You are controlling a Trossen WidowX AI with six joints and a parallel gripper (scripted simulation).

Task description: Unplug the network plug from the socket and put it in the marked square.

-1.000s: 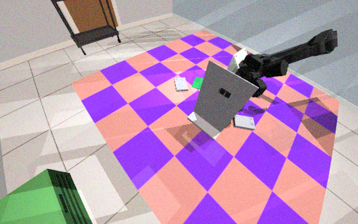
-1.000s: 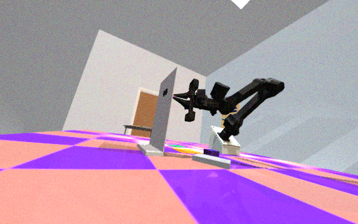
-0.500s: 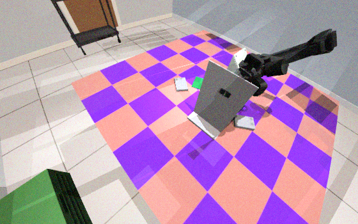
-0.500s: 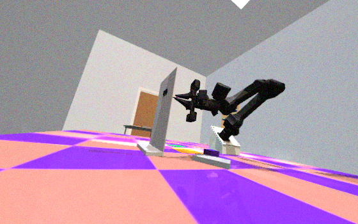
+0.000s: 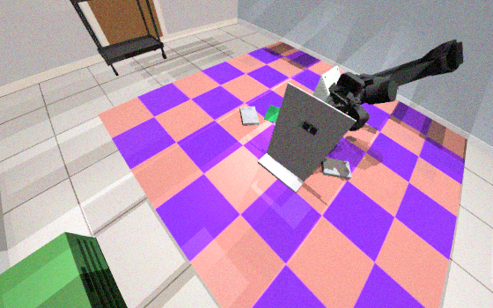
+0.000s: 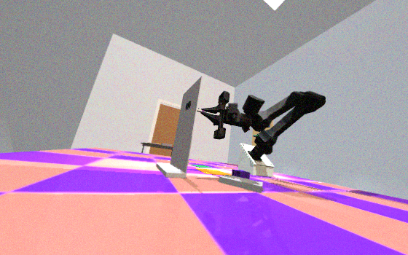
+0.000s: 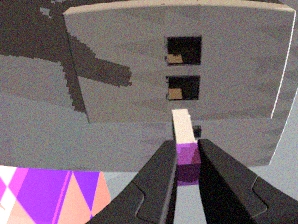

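Note:
The upright panel (image 5: 304, 150) (image 6: 183, 138) (image 7: 125, 40) has an upper socket (image 7: 184, 50) and a lower socket (image 7: 183, 87), both with open mouths in the wrist view. My gripper (image 6: 201, 110) (image 7: 186, 149) is shut on the plug (image 7: 182, 122), a narrow piece with a cream front and purple rear. The plug is out of the sockets, its front just off the panel face and below the lower socket in the wrist view. The panel hides it in the top view. A green patch (image 5: 272, 114) (image 6: 200, 165) and a yellow patch (image 6: 215, 171) lie flat; I cannot tell which is the marked square.
A grey slab (image 5: 336, 168) (image 6: 240, 183) lies beside the panel, with a dark purple block (image 6: 240, 173) by it in the exterior view. Another pale slab (image 5: 249, 115) lies beyond the green patch. The panel's white foot (image 5: 280, 172) (image 6: 170, 170) sticks out on its far side from the arm.

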